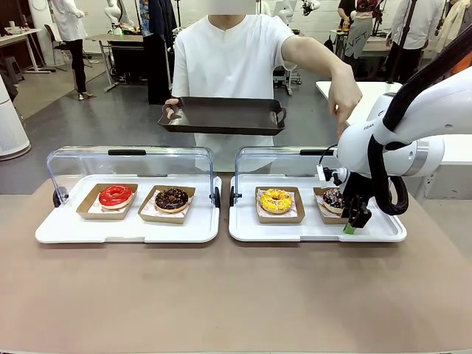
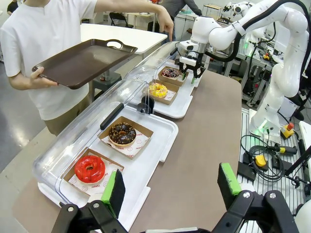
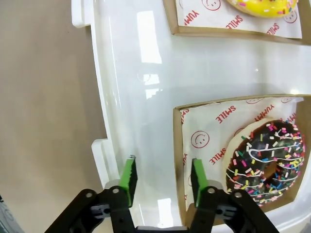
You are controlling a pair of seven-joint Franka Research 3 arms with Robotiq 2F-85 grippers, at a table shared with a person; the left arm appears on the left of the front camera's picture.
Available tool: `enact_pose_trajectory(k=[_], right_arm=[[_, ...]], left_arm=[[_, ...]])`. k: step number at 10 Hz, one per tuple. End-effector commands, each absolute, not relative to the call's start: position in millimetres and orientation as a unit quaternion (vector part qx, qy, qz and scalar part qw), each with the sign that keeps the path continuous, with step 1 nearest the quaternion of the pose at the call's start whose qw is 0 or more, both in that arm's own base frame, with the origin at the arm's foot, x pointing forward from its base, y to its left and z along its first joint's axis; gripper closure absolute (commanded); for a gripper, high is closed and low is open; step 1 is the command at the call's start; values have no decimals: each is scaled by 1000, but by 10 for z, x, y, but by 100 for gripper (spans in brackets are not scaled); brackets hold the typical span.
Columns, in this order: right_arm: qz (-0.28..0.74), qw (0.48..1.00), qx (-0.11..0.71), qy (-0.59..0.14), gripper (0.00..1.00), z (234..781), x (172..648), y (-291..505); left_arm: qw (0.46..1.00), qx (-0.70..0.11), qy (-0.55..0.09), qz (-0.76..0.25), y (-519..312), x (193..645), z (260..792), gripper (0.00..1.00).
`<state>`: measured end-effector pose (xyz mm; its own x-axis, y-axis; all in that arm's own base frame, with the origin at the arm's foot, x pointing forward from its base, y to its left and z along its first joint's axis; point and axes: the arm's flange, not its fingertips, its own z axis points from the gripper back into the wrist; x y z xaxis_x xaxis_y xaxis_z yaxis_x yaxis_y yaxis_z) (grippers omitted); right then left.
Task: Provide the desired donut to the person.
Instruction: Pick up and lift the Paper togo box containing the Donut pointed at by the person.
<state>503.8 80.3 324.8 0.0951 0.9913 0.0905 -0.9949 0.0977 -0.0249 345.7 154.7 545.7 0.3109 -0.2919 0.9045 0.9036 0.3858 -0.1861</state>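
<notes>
Sprinkled chocolate donut (image 3: 265, 160): judged light, soft, smearable; seated in cardboard tray (image 3: 178, 160), right end of white tray (image 3: 146, 97). Best taken by its card wall (never the icing). Right jaws half-narrowed astride it, unclamped; left jaws wide, empty.

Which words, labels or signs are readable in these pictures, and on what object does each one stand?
"SMILE", red: white paper liner under the chocolate donut with coloured sprinkles.
"YUMM", rest hidden: same liner.
"SMILE" and "YUMM": white paper liner under the yellow-iced donut.
Small dark mark on the white robot arm: too small to read.
</notes>
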Motion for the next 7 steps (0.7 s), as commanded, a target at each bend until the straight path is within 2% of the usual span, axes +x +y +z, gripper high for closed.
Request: enact_pose_trajectory(k=[1, 7], right_arm=[[667, 743, 12, -42, 100, 3212, 5089, 822], [668, 742, 12, -43, 100, 3209, 5083, 828]], left_arm=[[719, -369, -418, -415, 1555, 3451, 5465, 0], [719, -369, -418, -415, 1555, 3451, 5465, 0]])
